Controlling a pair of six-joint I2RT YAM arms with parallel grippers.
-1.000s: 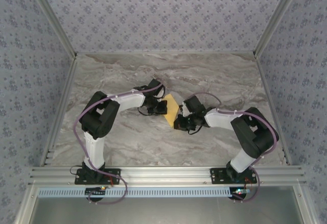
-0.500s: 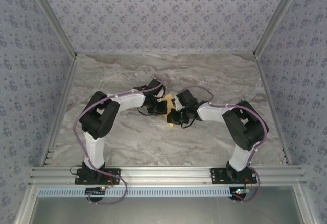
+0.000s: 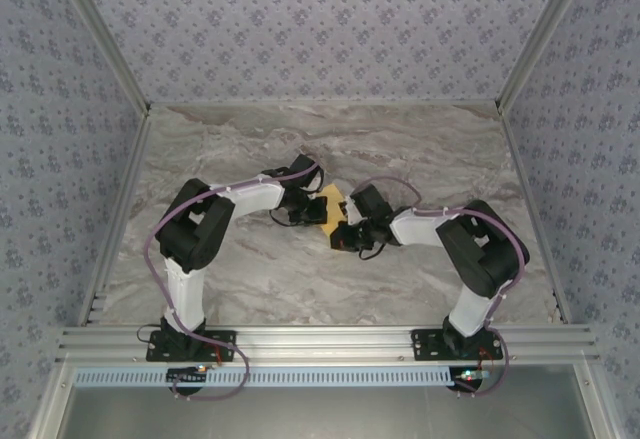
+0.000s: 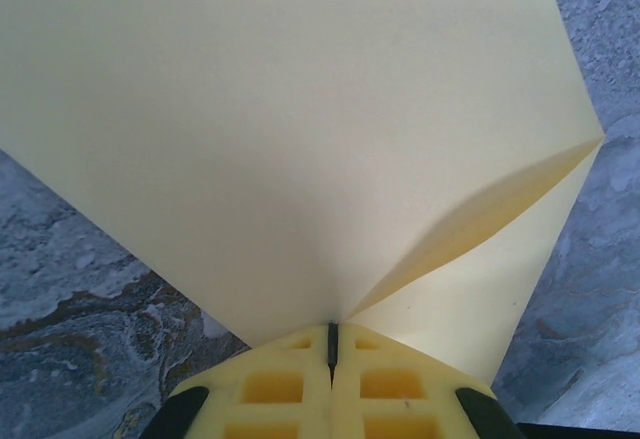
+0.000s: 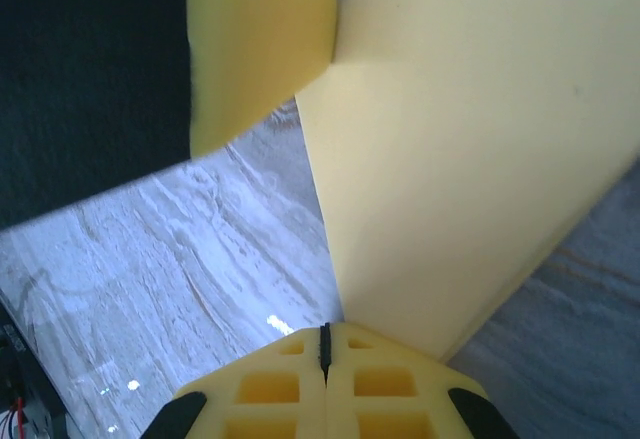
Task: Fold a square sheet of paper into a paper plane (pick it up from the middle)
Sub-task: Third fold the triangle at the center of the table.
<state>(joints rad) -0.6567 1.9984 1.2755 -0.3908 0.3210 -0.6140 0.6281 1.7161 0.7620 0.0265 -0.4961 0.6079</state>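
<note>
The square sheet of paper [image 3: 331, 202] is yellow-orange and sits partly folded at the middle of the marble table, between both grippers. My left gripper [image 3: 312, 213] is shut on one corner of it. In the left wrist view the sheet [image 4: 300, 139] fans out from the closed jaws [image 4: 332, 331], with a folded flap on the right. My right gripper [image 3: 345, 236] is shut at the sheet's near right edge. In the right wrist view the paper [image 5: 470, 159] meets the right finger beside the closed seam [image 5: 325, 339], and I cannot see it pinched there.
The grey marble table [image 3: 250, 269] stretches around the paper on all sides. Patterned walls enclose the back and both sides. A yellow pad of the left gripper [image 5: 260, 49] stands close ahead in the right wrist view, with its black body beside it.
The right arm swung left, its gripper passing over the paper, then drew slightly back toward the near right. The left arm and its hold stayed put.
</note>
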